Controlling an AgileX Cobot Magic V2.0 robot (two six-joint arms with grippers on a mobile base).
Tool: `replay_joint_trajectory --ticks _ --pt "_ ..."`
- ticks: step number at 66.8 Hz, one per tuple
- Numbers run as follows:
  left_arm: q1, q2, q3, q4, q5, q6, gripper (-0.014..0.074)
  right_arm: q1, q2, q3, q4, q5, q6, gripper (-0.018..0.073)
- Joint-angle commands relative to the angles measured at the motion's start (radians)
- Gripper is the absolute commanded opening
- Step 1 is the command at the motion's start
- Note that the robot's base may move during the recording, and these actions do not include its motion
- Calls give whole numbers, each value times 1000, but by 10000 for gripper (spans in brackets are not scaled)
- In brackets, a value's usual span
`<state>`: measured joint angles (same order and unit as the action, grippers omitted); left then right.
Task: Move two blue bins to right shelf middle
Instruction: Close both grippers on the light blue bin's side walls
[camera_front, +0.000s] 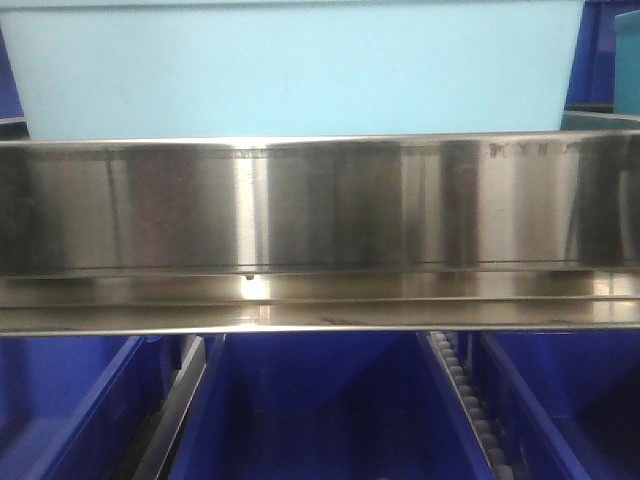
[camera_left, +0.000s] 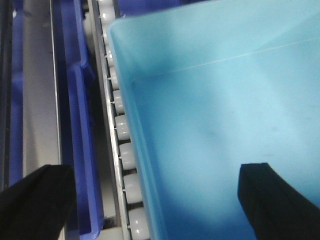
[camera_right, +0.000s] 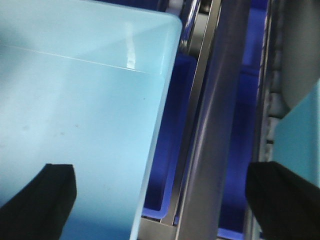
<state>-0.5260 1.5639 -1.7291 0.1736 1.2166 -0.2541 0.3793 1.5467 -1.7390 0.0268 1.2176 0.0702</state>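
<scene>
Straddling the side walls of one pale blue bin (camera_front: 300, 70), both arms look set for a two-handed lift that, by my reading, has not yet begun. In the left wrist view the left gripper (camera_left: 155, 200) has its jaws wide, one fingertip at lower left outside the bin and the other at lower right over the bin's floor, with the bin's wall between them and touched by neither. The right wrist view mirrors this: the right gripper (camera_right: 162, 200) is also spread wide across the opposite wall, not closed on it.

The bin fills the top of the front view, sitting behind and above a steel shelf rail (camera_front: 320, 210), and in the left wrist view it lies just beside a roller track (camera_left: 122, 150). Which shelf this is cannot be told, so nothing shows either bin delivered; I judge both moves remain to be done. A pale blue surface (camera_right: 302, 140) at the right edge of the right wrist view may be the second bin, but too little shows.

Inside, the pale bin is bare: smooth floor and walls, nothing in it. The dark blue bins (camera_front: 320, 410) along the bottom of the front view also look empty, as far as their interiors show
</scene>
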Motion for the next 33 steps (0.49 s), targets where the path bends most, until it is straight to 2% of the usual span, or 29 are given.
replay_joint_trajectory --ticks 1,13,27,33 --pt "-5 43 -10 14 4 -18 561 3 38 -15 -12 3 22 568" --pt "8 121 -10 13 4 -18 561 3 115 -15 3 3 24 568" --pt "50 185 -10 -57 4 -18 561 3 199 -15 35 -17 26 568" --pt "52 194 -10 -54 4 -18 561 3 225 -15 36 -17 26 566"
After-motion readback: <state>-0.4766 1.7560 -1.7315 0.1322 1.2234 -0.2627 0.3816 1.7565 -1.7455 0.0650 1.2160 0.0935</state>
